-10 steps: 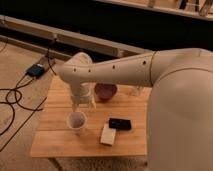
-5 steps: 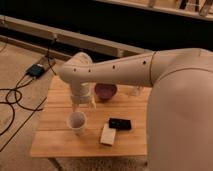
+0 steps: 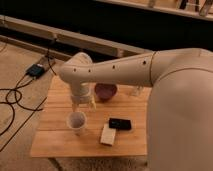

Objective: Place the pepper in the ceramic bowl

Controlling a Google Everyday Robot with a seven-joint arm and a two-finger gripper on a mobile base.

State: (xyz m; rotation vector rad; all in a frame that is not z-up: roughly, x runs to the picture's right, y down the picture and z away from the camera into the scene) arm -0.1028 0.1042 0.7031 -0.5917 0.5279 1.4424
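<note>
Since nothing has shifted this last second, our gripper (image 3: 83,103) hangs over the white cup (image 3: 76,121), just left of the ceramic bowl (image 3: 106,91); we cannot tell its grip, cannot spot the pepper, so placement looks pending.

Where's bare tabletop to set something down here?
Bare wood: the left strip of the table, left of the white paper cup, and the front edge below the cup. Crowded: the centre, where the claw hangs close to the cup, with the maroon bowl behind and the black device and white box at image right.
</note>
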